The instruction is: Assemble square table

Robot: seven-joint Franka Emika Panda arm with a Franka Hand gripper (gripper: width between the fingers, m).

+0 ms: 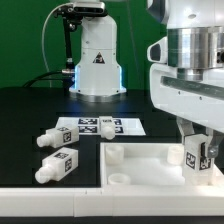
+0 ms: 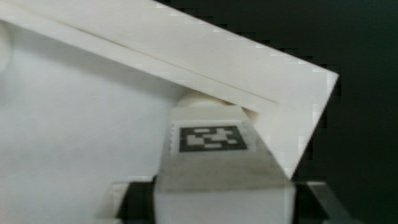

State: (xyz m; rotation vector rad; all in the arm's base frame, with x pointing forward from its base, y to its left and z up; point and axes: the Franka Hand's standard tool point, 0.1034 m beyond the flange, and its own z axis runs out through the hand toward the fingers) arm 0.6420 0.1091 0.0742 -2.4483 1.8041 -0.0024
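Gripper [image 1: 197,152] clamped on one leg [image 2: 215,142], upright at a corner of the tabletop [image 1: 155,168], lower right of the exterior view. Spare legs [image 1: 57,160] lay lower left. Leg judged light, rigid, slick plastic; best held mid-shaft, squarely.

My arm [image 1: 188,60] stands at the exterior view's right, its wrist [image 1: 190,100] turned straight down so that my pincer [image 1: 197,148] hangs vertical beneath it. My two fingers are drawn in against the sides of one white leg [image 1: 197,154], which I hold upright. In the wrist view my dark fingertips [image 2: 139,197] show on either side of that leg, pressed to it with no gap I can see.
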